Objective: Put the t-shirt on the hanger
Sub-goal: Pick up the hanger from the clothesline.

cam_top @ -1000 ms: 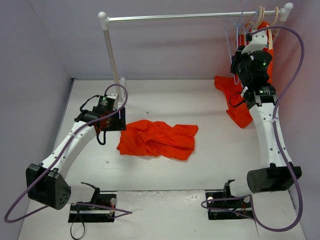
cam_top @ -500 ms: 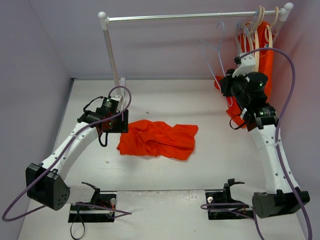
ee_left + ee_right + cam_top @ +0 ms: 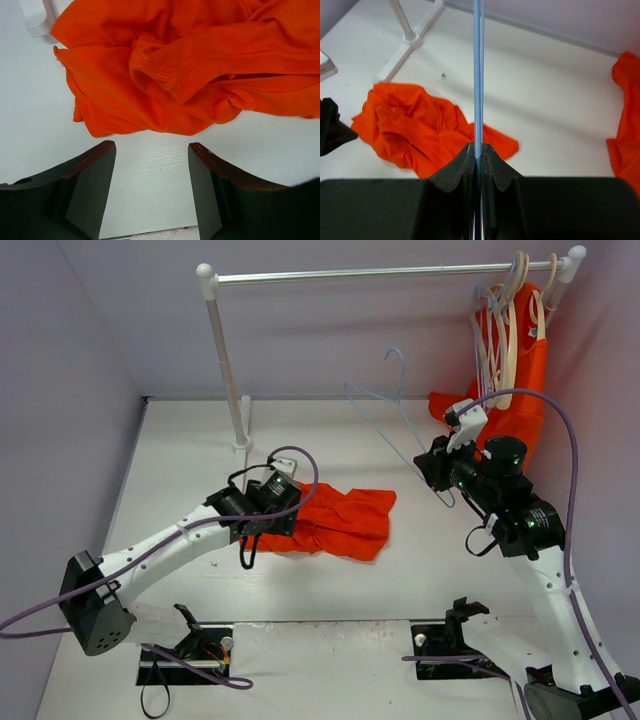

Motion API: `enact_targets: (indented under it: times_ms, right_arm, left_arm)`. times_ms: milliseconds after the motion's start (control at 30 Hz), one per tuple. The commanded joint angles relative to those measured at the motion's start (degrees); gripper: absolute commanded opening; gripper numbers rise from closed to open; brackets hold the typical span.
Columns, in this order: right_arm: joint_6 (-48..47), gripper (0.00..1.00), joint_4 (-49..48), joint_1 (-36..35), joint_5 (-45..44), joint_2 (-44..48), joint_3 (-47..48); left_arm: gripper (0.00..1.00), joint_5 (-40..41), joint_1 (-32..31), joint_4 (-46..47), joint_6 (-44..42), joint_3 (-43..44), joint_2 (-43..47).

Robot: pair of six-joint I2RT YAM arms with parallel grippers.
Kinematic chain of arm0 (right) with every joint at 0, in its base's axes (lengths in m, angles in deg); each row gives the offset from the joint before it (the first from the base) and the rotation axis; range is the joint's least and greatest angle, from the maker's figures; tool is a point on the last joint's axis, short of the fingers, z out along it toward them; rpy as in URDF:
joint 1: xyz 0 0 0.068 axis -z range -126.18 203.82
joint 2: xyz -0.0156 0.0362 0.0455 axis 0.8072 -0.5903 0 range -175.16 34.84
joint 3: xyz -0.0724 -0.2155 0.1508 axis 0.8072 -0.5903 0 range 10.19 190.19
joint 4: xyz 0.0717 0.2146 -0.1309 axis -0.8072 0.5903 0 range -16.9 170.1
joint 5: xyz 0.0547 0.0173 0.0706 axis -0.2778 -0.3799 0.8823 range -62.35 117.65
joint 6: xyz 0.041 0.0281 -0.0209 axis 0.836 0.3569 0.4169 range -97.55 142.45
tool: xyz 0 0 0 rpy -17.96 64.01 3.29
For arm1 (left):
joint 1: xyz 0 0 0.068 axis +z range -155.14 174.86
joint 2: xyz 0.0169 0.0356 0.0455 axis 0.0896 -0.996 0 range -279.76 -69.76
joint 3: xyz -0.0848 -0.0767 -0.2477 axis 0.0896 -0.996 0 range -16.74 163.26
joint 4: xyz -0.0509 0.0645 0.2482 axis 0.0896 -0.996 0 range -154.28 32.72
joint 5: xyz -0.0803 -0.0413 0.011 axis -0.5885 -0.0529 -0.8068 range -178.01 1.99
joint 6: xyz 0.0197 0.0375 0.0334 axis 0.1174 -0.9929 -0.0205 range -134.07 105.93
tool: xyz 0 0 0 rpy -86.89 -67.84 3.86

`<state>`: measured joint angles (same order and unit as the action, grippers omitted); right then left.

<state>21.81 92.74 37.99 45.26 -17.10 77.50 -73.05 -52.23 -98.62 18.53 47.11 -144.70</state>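
— Where is the t-shirt (image 3: 335, 522)?

— Crumpled in a heap on the white tabletop (image 3: 450, 570), about the middle, orange, with folds and a stitched hem showing on its near side.

— And the left pincer (image 3: 151, 150)?

— Released. Its two dark fingers stand well apart over bare tabletop, just beside the shirt's near edge. Nothing is between them, and they do not touch the cloth in the left wrist view.

— The hanger (image 3: 401, 408)?

— The pale blue wire one is off the rail (image 3: 380, 273) and held in the air over the far right part of the tabletop, tilted, with its hook uppermost. It is apart from the shirt.

— What holds it?

— The right pincer (image 3: 478, 152), clenched on the thin wire. In the right wrist view the jaws are pressed together, and the blue wire runs straight up from between them.

— Anything else on the rail?

— At its right end hang cream hangers (image 3: 513, 330) and an orange garment (image 3: 527, 365) that reaches down to the tabletop by the wall.
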Motion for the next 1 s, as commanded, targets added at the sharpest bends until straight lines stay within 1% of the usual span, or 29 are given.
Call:
enact_targets:
  times_ms: [0, 200, 333, 567, 733, 967]
  right_arm:
    - [-1.29, 0.00, 0.57, -0.25, 2.25, 2.28, -1.03]
    - [-1.90, 0.00, 0.93, -0.25, 3.22, 5.71, -3.50]
    - [-2.61, 0.00, 0.75, -0.25, 3.58, 6.33, -3.94]
    - [-2.78, 0.00, -0.65, -0.34, 3.40, 7.03, -5.52]
    - [-3.13, 0.00, -0.74, -0.25, 2.96, 7.56, -5.79]
    - [-3.49, 0.00, -0.83, -0.34, 1.82, 8.17, -5.78]
  left_arm:
    - [0.59, 8.23, -3.35, 2.23, 2.82, 3.38, -2.75]
    - [0.59, 13.77, -7.84, 2.84, 2.65, 4.96, -8.99]
    - [0.59, 17.20, -8.54, 3.20, 2.29, 5.31, -12.33]
    - [0.59, 21.24, -8.63, 7.59, 0.54, 4.35, -13.83]
    - [0.59, 21.87, -8.54, 9.35, -0.69, 5.13, -15.93]
    - [0.59, 21.43, -8.54, 7.24, -0.70, 6.72, -19.10]
